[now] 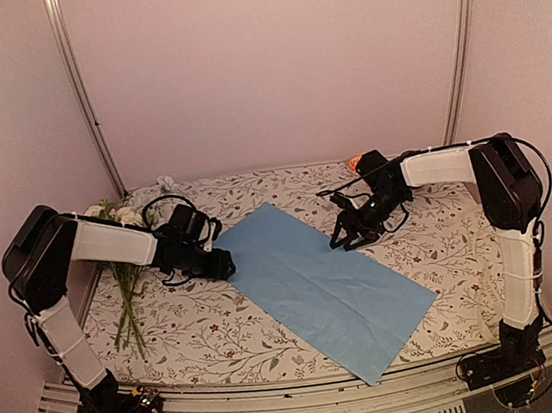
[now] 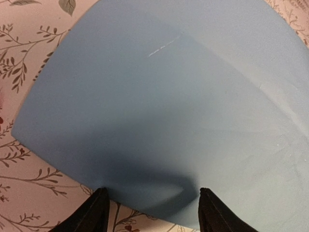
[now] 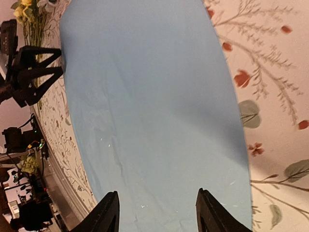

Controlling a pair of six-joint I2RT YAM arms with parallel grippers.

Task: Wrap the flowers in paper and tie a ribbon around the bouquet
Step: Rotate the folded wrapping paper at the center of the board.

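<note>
Left hand [image 1: 228,264], right hand [image 1: 346,238], one paper [image 1: 315,274], maybe one flower bunch [image 1: 127,297]

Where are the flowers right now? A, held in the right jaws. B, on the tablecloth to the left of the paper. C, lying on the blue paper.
B: the flowers lie on the tablecloth, left of the paper and not touching it.

Part of the flowers [image 1: 128,217] behind the left arm [image 1: 110,245]; the paper [image 2: 193,121] beyond both wrist views' edges.
</note>
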